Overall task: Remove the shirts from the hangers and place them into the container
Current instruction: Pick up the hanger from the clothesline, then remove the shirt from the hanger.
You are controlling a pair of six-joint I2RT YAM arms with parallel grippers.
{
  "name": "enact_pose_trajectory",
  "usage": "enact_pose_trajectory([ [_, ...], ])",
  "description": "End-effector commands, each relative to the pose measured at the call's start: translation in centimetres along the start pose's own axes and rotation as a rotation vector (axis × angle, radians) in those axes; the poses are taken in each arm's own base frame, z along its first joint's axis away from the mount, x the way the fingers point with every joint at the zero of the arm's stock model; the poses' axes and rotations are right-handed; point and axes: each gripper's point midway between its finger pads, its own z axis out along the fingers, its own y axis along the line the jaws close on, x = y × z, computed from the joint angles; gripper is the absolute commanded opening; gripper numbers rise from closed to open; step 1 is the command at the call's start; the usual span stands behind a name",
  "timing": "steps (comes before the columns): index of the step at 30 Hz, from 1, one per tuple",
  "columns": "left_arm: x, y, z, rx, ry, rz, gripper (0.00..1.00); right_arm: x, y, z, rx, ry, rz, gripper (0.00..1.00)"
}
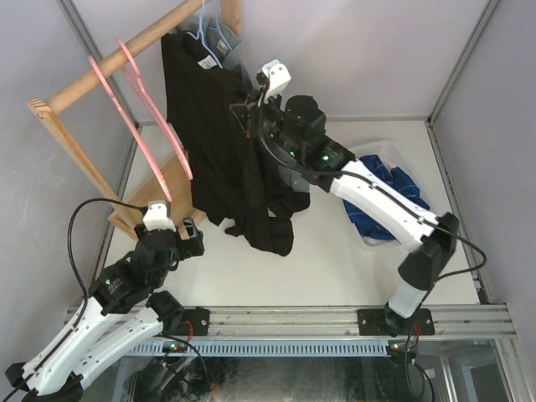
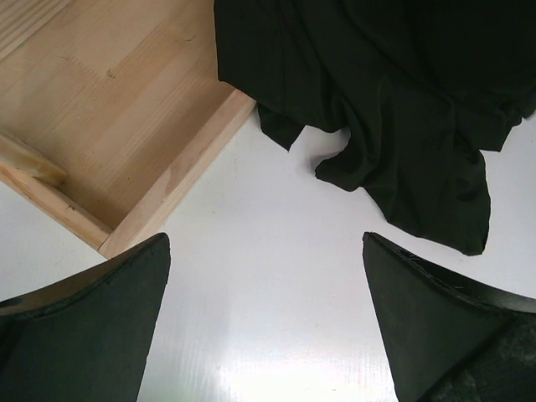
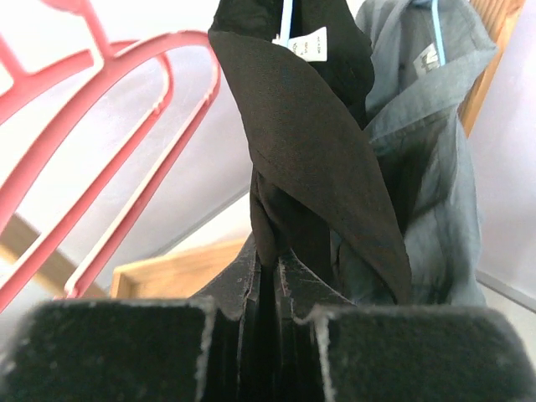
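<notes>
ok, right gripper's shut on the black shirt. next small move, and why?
Probably ease the right gripper down and away from the rack, toward the container. It is shut on a fold of the black shirt, whose collar hangs on a light-blue hanger, so it needs sliding off first.

Pale wood rack (image 1: 92, 73); black shirt (image 1: 218, 126); grey shirt (image 3: 435, 142); pink hangers (image 3: 180, 138); light-blue hangers (image 3: 287, 17); blue plaid shirt (image 1: 394, 180); white container (image 1: 378, 146).
</notes>
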Motion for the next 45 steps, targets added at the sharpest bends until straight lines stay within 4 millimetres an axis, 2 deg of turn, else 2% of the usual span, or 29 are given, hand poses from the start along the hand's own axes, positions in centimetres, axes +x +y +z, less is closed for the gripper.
enact_pose_trajectory([
  [1, -1.8, -0.6, -0.3, 0.017, -0.037, -0.016, 1.00, -2.4, 1.6, -5.3, -0.084, 0.021, 0.015, 0.00],
  [5, -1.7, -0.5, -0.3, 0.010, -0.037, -0.017, 1.00, 1.0, 1.5, -10.4, -0.091, 0.067, 0.101, 0.00],
  [8, -1.8, -0.6, -0.3, 0.016, -0.039, -0.020, 1.00, 5.0, 1.0, -13.4, -0.077, 0.144, 0.156, 0.00],
  [9, -1.8, -0.6, -0.3, 0.019, -0.038, -0.019, 1.00, 6.9, 1.0, -14.3, -0.077, 0.200, 0.167, 0.00],
  [14, -1.7, -0.6, -0.3, 0.020, -0.039, -0.018, 1.00, 14.3, 1.8, -18.6, -0.115, 0.439, 0.256, 0.00],
  [18, -1.8, -0.6, -0.5, 0.024, -0.043, -0.027, 1.00, 17.2, 4.5, -20.6, -0.237, 0.488, 0.419, 0.00],
  [20, -2.1, 0.0, -0.7, 0.006, -0.062, -0.047, 1.00, 18.6, 5.2, -21.1, -0.249, 0.510, 0.506, 0.00],
  [23, -2.5, 0.4, -1.2, 0.011, -0.099, -0.079, 1.00, 20.4, 6.0, -21.6, -0.273, 0.579, 0.539, 0.00],
  [27, -3.1, 0.2, -2.2, 0.065, -0.142, -0.145, 1.00, 21.1, 7.2, -22.4, -0.355, 0.622, 0.507, 0.00],
  [32, -5.6, -2.6, -4.7, 0.277, -0.209, -0.238, 1.00, 20.8, 8.4, -24.0, -0.472, 0.644, 0.455, 0.00],
  [36, -7.3, -5.2, -6.2, 0.416, -0.221, -0.245, 1.00, 20.3, 9.8, -25.5, -0.581, 0.659, 0.433, 0.00],
  [41, -7.5, -7.6, -6.3, 0.494, -0.169, -0.205, 0.99, 20.1, 11.2, -27.7, -0.713, 0.700, 0.416, 0.00],
  [45, -7.4, -9.0, -6.2, 0.539, -0.138, -0.208, 0.93, 20.1, 11.5, -28.9, -0.755, 0.728, 0.413, 0.00],
])
